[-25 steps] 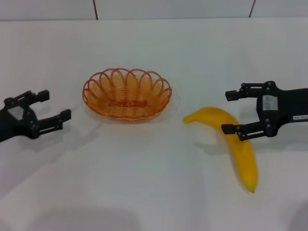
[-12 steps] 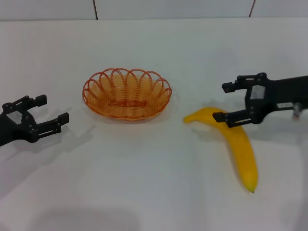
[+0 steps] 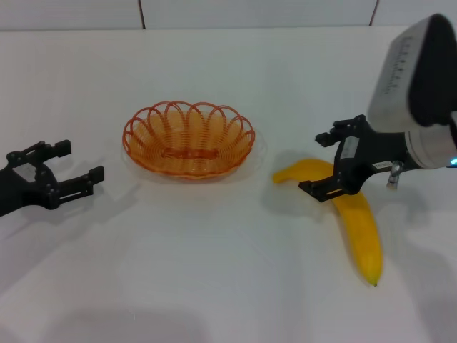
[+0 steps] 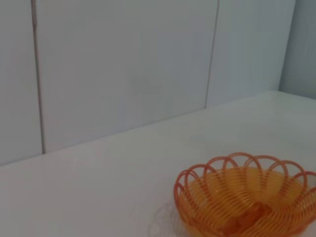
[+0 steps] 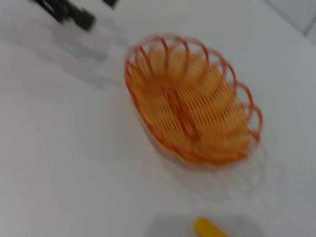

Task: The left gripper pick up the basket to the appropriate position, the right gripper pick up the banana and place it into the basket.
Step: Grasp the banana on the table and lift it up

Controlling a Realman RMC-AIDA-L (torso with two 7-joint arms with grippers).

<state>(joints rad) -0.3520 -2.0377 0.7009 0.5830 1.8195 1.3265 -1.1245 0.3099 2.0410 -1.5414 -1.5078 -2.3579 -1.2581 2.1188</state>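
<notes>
The orange wire basket [image 3: 188,139] sits on the white table, empty; it also shows in the left wrist view [image 4: 246,195] and the right wrist view [image 5: 191,101]. The yellow banana [image 3: 354,219] lies to its right, with only its end showing in the right wrist view [image 5: 209,228]. My right gripper [image 3: 323,162] is open and hangs over the banana's upper end, one finger on each side. My left gripper [image 3: 70,160] is open and empty, a short way left of the basket, apart from it; it also shows far off in the right wrist view [image 5: 74,11].
The white table [image 3: 214,264] stretches around everything. A tiled wall [image 4: 123,59] stands behind its far edge. The right arm's white body [image 3: 418,86] rises at the right of the head view.
My right gripper has moved left and down from beside the banana to over its upper end, and its arm has tilted up into view. My left gripper has barely moved.
</notes>
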